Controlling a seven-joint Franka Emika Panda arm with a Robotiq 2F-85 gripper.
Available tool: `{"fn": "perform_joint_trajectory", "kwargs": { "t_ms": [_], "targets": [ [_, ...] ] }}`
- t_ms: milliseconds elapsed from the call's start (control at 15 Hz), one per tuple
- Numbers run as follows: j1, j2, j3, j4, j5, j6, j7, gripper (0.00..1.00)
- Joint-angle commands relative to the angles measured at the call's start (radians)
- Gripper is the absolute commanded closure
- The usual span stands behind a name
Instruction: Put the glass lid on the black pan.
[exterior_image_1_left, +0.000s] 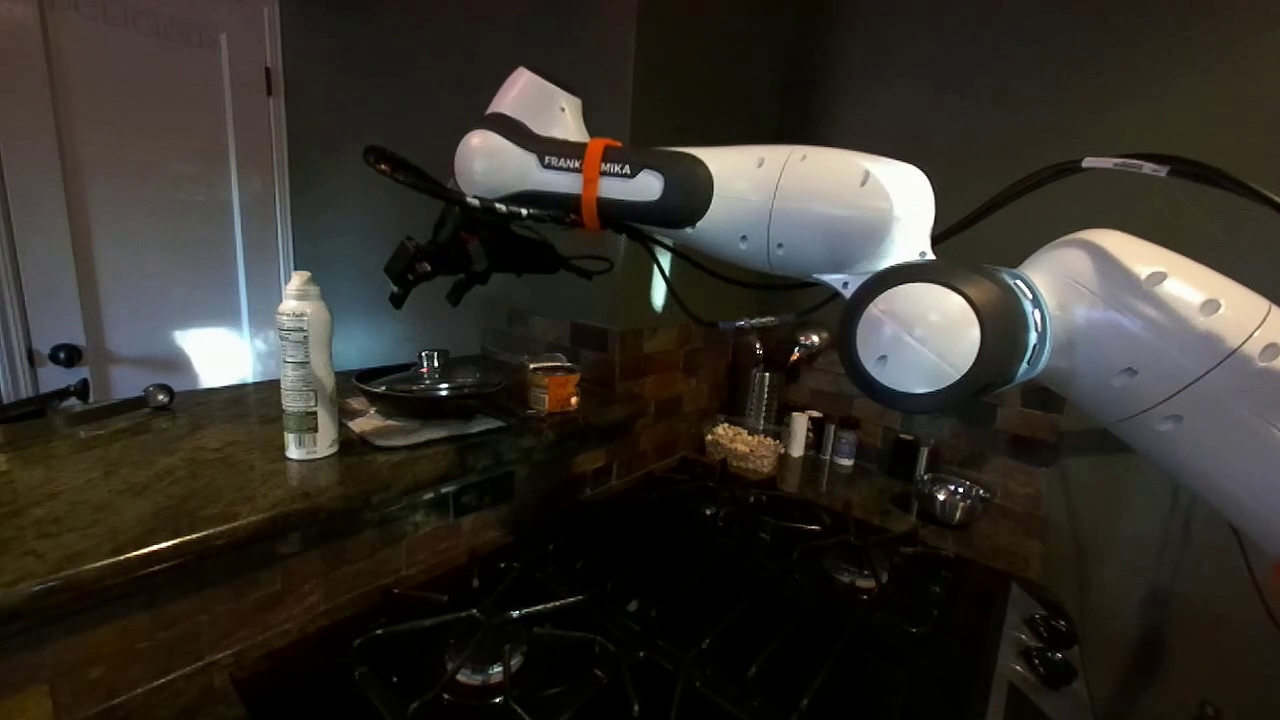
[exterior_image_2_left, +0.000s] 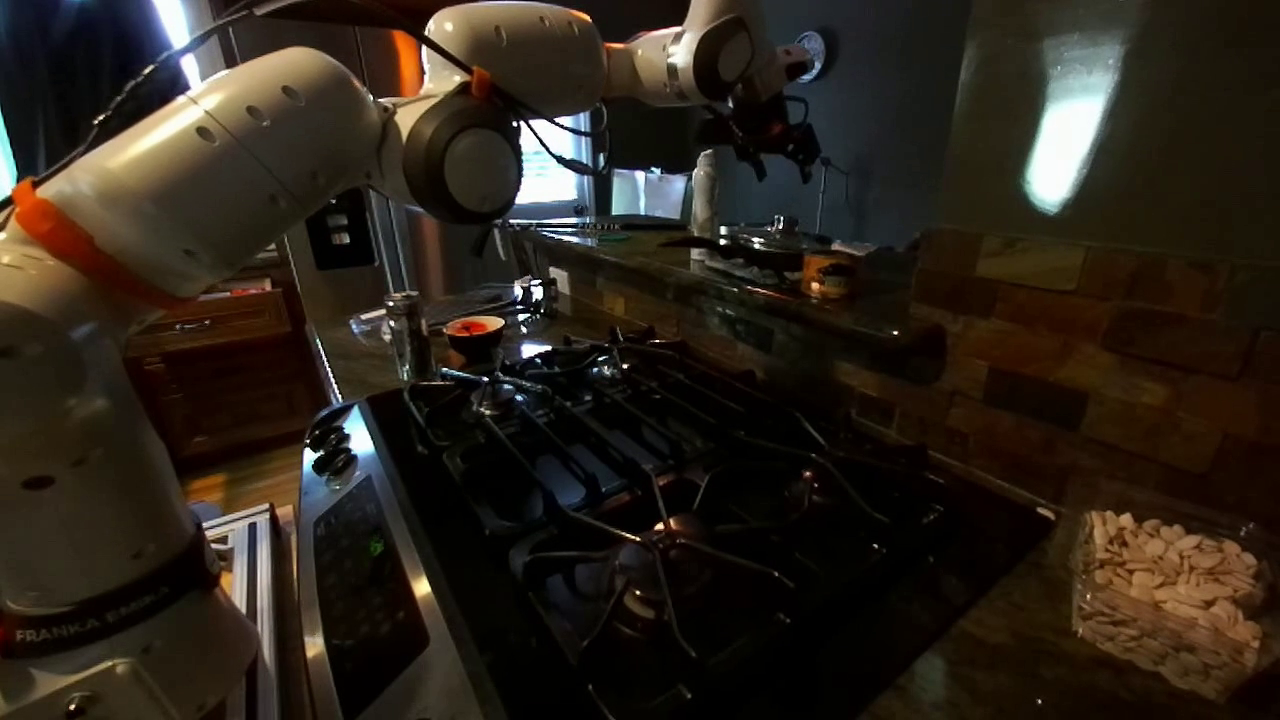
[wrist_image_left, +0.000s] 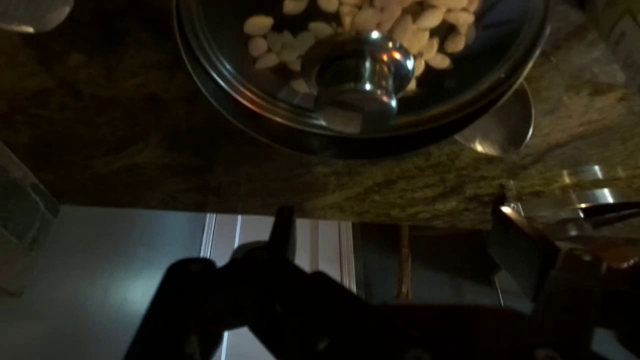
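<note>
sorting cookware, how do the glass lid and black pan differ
The glass lid is see-through; the black pan is dark. The lid carries a shiny knob; the pan holds pale pieces. The lid lies on top; the pan sits beneath. Both are round.

- We see a white bottle (exterior_image_1_left: 308, 385) upright on the counter (exterior_image_1_left: 130, 490).
- We see an orange container (exterior_image_1_left: 556, 390) on that counter too.
- Below, we find a dark stove (exterior_image_2_left: 640, 465).
- Near the stove, we see a clear box (exterior_image_2_left: 1145, 645) of pale pieces (exterior_image_2_left: 1180, 560).
- In an exterior view, we spot a shiny metal bowl (exterior_image_1_left: 950, 508).
</note>
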Motion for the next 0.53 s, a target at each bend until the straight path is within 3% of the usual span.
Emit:
{"fn": "perform_joint_trajectory", "kwargs": {
  "t_ms": [0,133,267,400,467],
  "targets": [
    [0.04,-0.019,-0.036,0.12,0.007,-0.122,-0.03,0.0],
    [0.064,-0.115,-0.045,0.03,-0.007,-0.172,-0.083,0.0],
    [0.101,-0.142,-0.058,0.043,-0.02,-0.216,-0.109,0.0],
    [0.146,-0.15,-0.078,0.055,-0.043,-0.19,-0.104,0.0],
    [0.109,-0.144,-0.057,0.053,-0.004,-0.18,-0.101,0.0]
  ]
}}
